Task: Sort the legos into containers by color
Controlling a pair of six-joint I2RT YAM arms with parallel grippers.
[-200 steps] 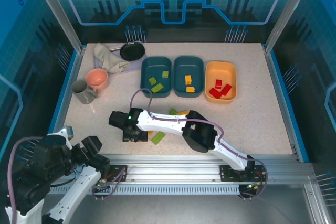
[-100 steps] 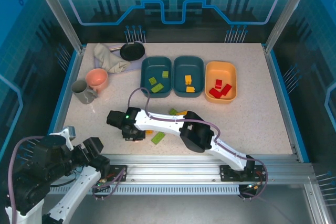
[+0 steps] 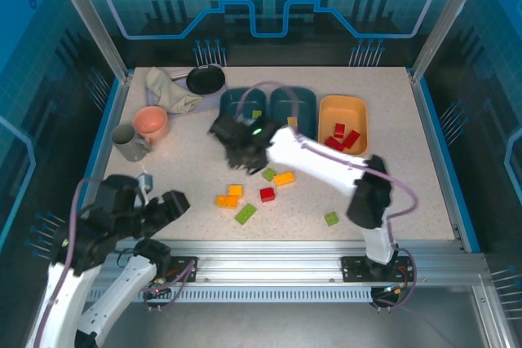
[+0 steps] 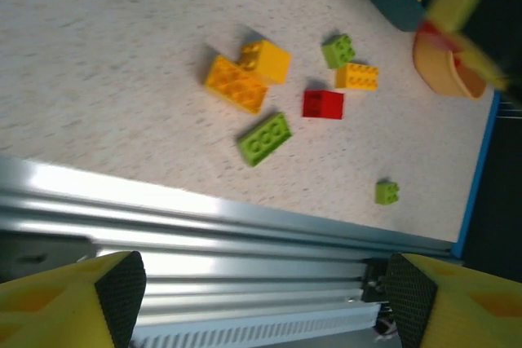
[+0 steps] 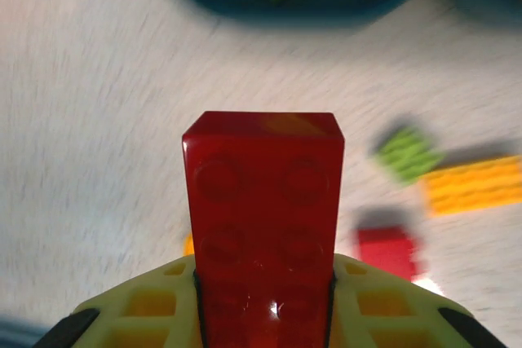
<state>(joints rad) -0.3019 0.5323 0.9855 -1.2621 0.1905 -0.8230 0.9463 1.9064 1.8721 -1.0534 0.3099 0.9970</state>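
1. The left tool (image 4: 261,287) hangs over the near-left edge of the surface (image 3: 175,165). Its two yellow fingers (image 4: 73,303) are spread wide with nothing between them.
2. At the back left stand a grey mug (image 3: 130,143) and a pink bowl (image 3: 151,122). A crumpled cloth (image 3: 171,91) and a black pan (image 3: 205,79) lie behind them.
3. Loose legos lie on the front middle of the surface.
   - Two orange bricks (image 3: 228,196) touch each other.
   - A green oblong (image 3: 245,213) lies just beside them, on the near side.
   - A red square brick (image 3: 267,194) sits to their right.
   - A small green brick (image 3: 269,174) sits next to an orange oblong (image 3: 285,178).
4. The right tool (image 3: 236,146) is held above the surface at the near edge of the left teal tub (image 3: 231,107). It pinches a red oblong brick (image 5: 263,201) by one end, lifted clear, with the studs facing the wrist camera.
5. A lone green brick (image 3: 331,218) lies further right, well apart from the others.
6. The three tubs stand in a row at the back.
   - The left teal tub holds green pieces.
   - The middle teal tub (image 3: 305,105) holds an orange piece.
   - The yellow-orange tub (image 3: 342,103) on the right holds red bricks (image 3: 341,136).
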